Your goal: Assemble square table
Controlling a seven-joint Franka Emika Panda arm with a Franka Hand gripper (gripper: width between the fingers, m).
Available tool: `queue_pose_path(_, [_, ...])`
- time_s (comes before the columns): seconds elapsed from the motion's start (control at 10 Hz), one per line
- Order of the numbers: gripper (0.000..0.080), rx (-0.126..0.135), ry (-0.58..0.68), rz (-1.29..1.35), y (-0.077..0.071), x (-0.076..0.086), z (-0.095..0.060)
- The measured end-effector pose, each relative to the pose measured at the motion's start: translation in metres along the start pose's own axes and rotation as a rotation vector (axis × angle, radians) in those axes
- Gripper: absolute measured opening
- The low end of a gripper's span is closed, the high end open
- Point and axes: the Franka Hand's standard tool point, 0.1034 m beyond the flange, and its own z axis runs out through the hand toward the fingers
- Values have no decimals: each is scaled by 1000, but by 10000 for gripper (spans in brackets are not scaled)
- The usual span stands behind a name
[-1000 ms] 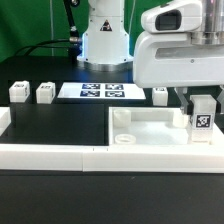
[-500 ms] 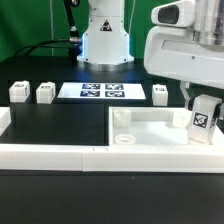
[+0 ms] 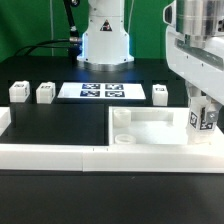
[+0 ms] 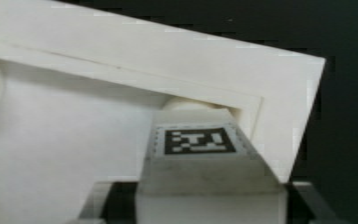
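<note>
Gripper [image 3: 203,110] clamped on one leg [image 3: 204,120] at square top's [image 3: 150,128] corner; none look fitted yet, three other legs [image 3: 17,91] [image 3: 45,92] [image 3: 160,94] sit loose.

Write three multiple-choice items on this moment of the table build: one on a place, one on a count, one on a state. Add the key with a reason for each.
1. Where is the leg that the hand carries?
A. beside the robot's base
B. over a corner of the table top, at the exterior view's right
C. at the exterior view's left edge

2. How many loose legs stand on the black table?
A. one
B. three
C. four

3. What is the hand's state?
A. shut on the leg
B. open and empty
C. out of sight

Key:
1 B: the wrist view shows the tagged leg right at the top's corner.
2 B: two stand at the exterior view's left, and one stands behind the top.
3 A: the wrist view shows the hand gripping the leg from both sides.
</note>
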Motion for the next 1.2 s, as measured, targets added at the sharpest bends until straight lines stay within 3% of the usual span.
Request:
queue_pose_path(0.2, [531, 1, 0, -32, 0, -1, 0])
queue_pose_path(0.3, [531, 24, 13, -177, -2, -5, -1])
queue_pose_path(0.4, [622, 39, 23, -343, -2, -10, -6])
queue_pose_path(0.8, [648, 31, 29, -611, 4, -11, -5])
queue_pose_path(1.0, [649, 18, 53, -954, 3, -6, -5])
queue_pose_path(1.2, [649, 25, 77, -1278, -3, 3, -8])
